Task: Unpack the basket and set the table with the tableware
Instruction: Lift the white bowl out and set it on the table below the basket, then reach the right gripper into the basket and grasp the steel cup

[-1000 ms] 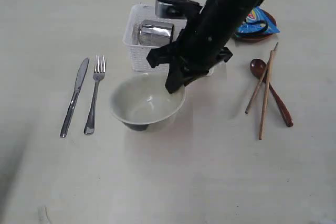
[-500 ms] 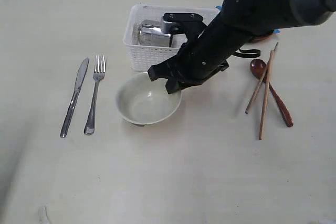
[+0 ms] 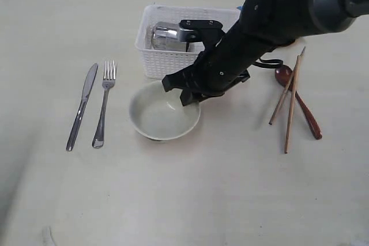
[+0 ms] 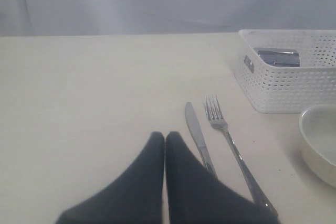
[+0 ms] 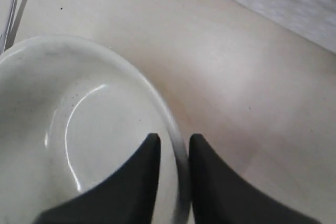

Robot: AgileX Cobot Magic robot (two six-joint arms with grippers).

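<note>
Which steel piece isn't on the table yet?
The steel cup: it lies on its side in the basket; the knife and fork lie on the table.

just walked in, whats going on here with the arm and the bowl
The right gripper sits astride the rim of the off-white bowl, which rests on the table beside the white basket. It is opening, letting go of the rim. A steel cup lies in the basket. The knife and fork lie left of the bowl, the chopsticks and red spoon to its right. The left gripper is shut and empty, well away from the knife.
</note>
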